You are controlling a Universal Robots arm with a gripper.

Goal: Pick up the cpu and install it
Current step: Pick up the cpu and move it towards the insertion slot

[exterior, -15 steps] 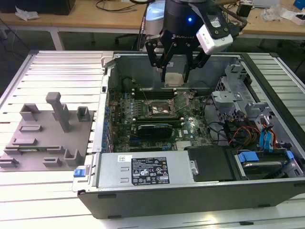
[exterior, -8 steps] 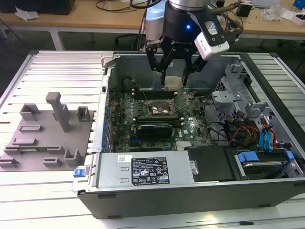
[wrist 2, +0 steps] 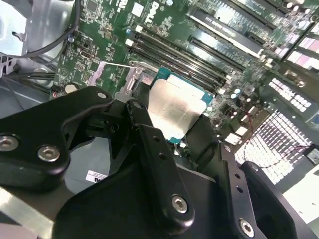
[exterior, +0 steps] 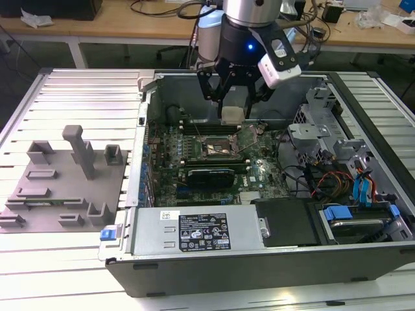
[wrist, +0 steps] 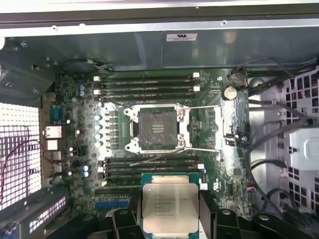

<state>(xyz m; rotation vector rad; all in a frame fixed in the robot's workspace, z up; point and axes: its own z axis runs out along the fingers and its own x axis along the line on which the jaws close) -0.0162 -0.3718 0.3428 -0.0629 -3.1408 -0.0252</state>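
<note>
The cpu (wrist: 170, 206), a flat square chip with a silvery top plate, is held between my black fingers; I also see the cpu (wrist 2: 174, 109) in the second wrist view and the cpu (exterior: 232, 114) as a pale square in the exterior view. My gripper (exterior: 232, 111) is shut on it, hanging above the back of the open computer case. The open socket (wrist: 158, 129) on the green motherboard lies below and a little ahead of the chip, with its metal load frame (exterior: 246, 136) swung up. The chip is apart from the socket.
The computer case (exterior: 214, 253) lies open on a slatted metal table. Memory slots (wrist: 147, 84) flank the socket. A drive cage with blue tabs (exterior: 363, 188) and cables fills the exterior view's right. Grey fixture blocks (exterior: 65, 175) stand at the exterior view's left.
</note>
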